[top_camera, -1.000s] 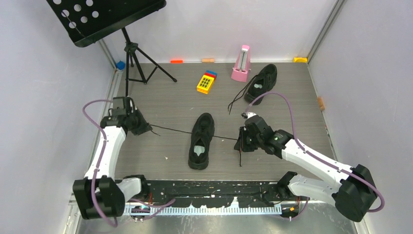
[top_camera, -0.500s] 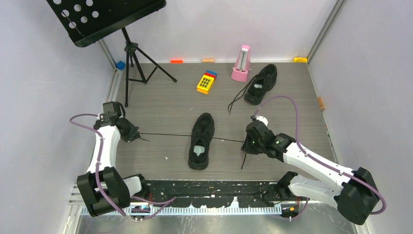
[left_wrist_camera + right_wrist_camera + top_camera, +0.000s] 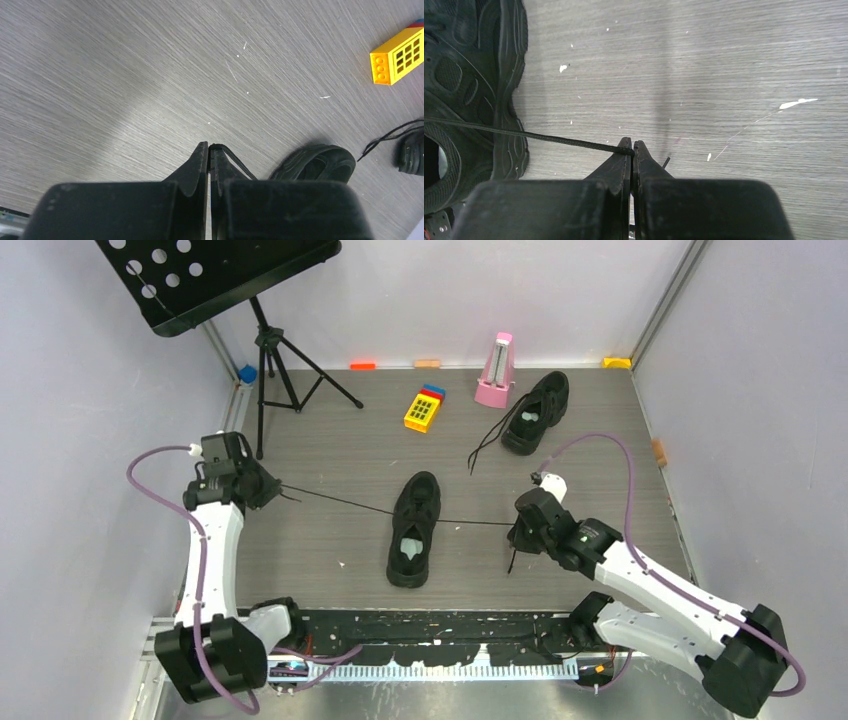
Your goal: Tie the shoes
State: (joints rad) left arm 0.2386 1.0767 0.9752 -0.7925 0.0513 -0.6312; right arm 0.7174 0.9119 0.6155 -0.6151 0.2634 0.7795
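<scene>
Near shoe (image 3: 414, 530) is lying mid-bench, toe pointing away from the arm bases, pale insole patch facing up. Where its laces are crossing over the tongue is black on black and not resolving from above. In the right wrist view the shoe is being cut off by the left edge; in the left wrist view only part of it is showing above the hand body. Far shoe (image 3: 537, 412) is sitting at the back right of the bench (image 3: 340, 440), its laces trailing loose toward the middle; the left wrist view is clipping it at the right edge. Left strand (image 3: 330, 499) is running taut from the near shoe out to the left hand (image 3: 270, 487), whose fingers are closed tight and pinching it; most of the pinched stretch is hiding behind one finger. Right strand (image 3: 475, 524) is running straight to the right hand (image 3: 516, 530), likewise clamped shut on the lace at its fingertips, a short tail hanging below. The two hands are well apart, one on each side of the shoe. Left arm is reaching forward along the left edge, hand turned inward. Right arm is stretching diagonally in from the lower right, hand low over the bench. Yellow block (image 3: 423, 410) and pink metronome (image 3: 496, 371) are standing near the back.
</scene>
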